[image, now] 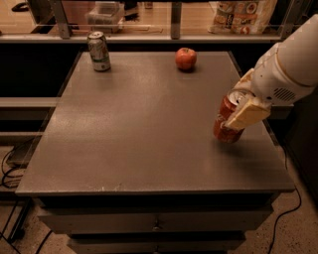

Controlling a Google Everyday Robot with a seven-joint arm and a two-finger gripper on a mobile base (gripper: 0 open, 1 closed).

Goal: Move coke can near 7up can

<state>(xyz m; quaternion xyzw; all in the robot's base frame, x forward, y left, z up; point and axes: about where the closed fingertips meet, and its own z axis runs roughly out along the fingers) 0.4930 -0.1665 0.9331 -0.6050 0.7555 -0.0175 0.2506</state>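
The red coke can [226,121] is at the right side of the grey table [149,129], tilted and held slightly above the surface. My gripper [242,101] comes in from the right and is shut on the coke can, with one cream finger [247,114] across its front and the other behind it. The silver-green 7up can [99,51] stands upright at the far left corner of the table, far from the coke can.
A red apple [185,58] sits near the table's far edge, right of centre. Beyond the table runs a rail with a plastic box [105,12] and bags [242,15] behind it. Drawers are below the front edge. Cables lie on the floor at left.
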